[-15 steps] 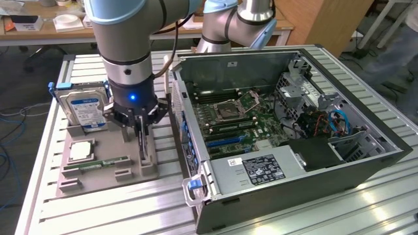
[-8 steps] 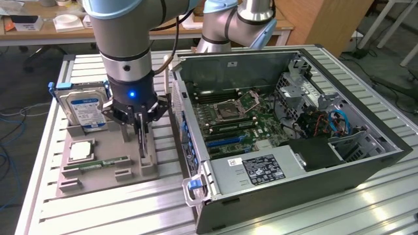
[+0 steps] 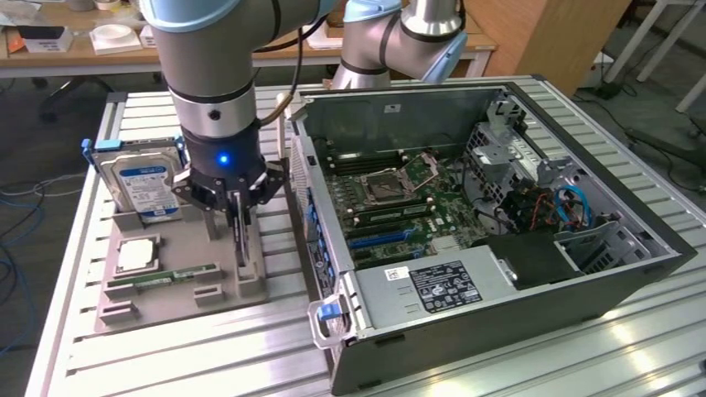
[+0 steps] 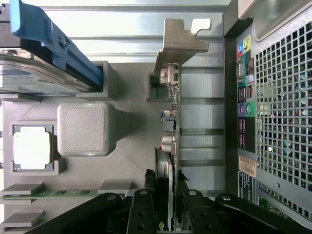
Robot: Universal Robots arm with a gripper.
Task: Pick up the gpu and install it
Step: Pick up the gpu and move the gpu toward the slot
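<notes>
Over the gray holder (image 4: 131, 124), the wrist view shows the claw (image 4: 168, 207) clamped on the gpu (image 4: 173, 126).

The arm (image 3: 210, 66) hung straight down, its wrist (image 3: 221, 157) upright with a blue light lit. The gripper (image 3: 238, 214) pointed downward, and its two black fingers (image 4: 142, 214) pressed against either side of the gpu (image 4: 167, 170).
</notes>
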